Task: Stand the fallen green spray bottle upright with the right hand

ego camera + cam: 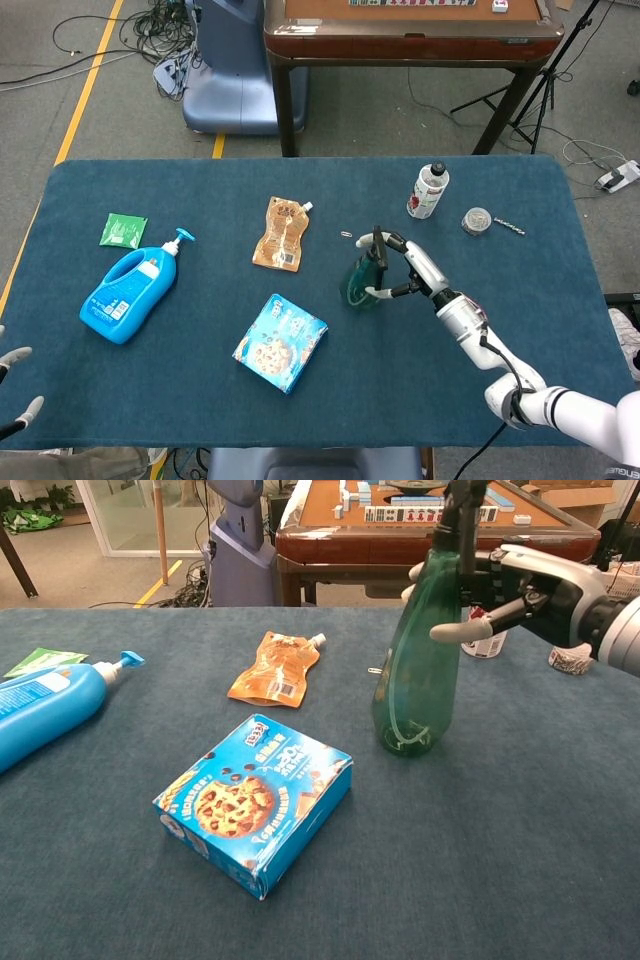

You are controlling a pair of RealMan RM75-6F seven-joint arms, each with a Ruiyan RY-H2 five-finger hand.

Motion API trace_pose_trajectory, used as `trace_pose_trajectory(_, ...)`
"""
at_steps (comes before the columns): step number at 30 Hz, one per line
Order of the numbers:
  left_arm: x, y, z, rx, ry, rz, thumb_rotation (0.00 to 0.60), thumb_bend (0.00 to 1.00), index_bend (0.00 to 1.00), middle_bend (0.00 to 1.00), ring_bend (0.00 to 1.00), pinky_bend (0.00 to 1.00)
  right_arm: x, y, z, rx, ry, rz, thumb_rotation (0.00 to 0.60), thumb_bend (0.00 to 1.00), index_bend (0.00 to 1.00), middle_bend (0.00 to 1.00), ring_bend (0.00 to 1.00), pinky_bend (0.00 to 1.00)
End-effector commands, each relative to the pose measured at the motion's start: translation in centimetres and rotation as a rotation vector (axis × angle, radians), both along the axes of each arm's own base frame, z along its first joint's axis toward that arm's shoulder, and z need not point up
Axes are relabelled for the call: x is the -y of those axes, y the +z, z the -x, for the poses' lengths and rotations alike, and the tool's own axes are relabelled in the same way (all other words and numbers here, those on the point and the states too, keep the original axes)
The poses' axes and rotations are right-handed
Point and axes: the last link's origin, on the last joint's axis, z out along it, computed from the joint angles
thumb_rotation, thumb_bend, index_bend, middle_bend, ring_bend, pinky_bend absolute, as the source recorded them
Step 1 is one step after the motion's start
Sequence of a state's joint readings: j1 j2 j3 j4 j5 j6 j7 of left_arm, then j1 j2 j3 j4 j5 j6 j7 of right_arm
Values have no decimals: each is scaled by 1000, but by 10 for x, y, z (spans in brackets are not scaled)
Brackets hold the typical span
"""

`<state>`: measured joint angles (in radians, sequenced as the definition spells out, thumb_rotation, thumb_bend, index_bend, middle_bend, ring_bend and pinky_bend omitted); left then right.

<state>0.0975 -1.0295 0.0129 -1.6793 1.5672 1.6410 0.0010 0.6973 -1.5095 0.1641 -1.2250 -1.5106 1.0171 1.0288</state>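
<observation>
R hand (530,585) fingers curled, L hand (15,385) open.

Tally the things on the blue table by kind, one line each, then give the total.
Bottles: 3 (green spray bottle, blue pump bottle, small white bottle)
Pouches or sachets: 2 (orange pouch, green sachet)
Cookie box: 1
Tape roll: 1
Paper clip: 1
Drill bit: 1
Total: 9
</observation>
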Motion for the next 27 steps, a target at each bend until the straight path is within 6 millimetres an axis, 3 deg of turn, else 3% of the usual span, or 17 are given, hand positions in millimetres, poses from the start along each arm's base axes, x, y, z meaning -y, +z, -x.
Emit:
trace_pose_trajectory(1,0,0,0,0,0,0,600,255,253,16,45,32,-1,2,2,-6,3,1,600,46,155,203,113,38)
trace_pose_trajectory(7,-1,0,-1,-1,-3,0,600,255,253,16,45,32,-3,5,3,-27,24,-1,600,12,3,89,45,0)
trace_pose_trajectory(14,-1,0,-2,-2,-5,-1,600,255,253,16,45,32,-6,12,4,-79,44,6,600,1,0,29,2,0)
trace_pose_trajectory(15,3,3,-3,87,24,-24,600,255,253,16,45,32,-8,13,6,-100,47,6,600,0,0,23,1,0)
trace_pose_trajectory(17,-2,-4,-12,69,14,-26,600,255,253,16,45,32,-10,16,8,-134,50,15,600,0,0,10,0,0)
trace_pose_trajectory(27,-7,-1,-5,20,-7,-12,600,255,253,16,45,32,-27,42,19,-314,44,94,600,17,0,10,0,0)
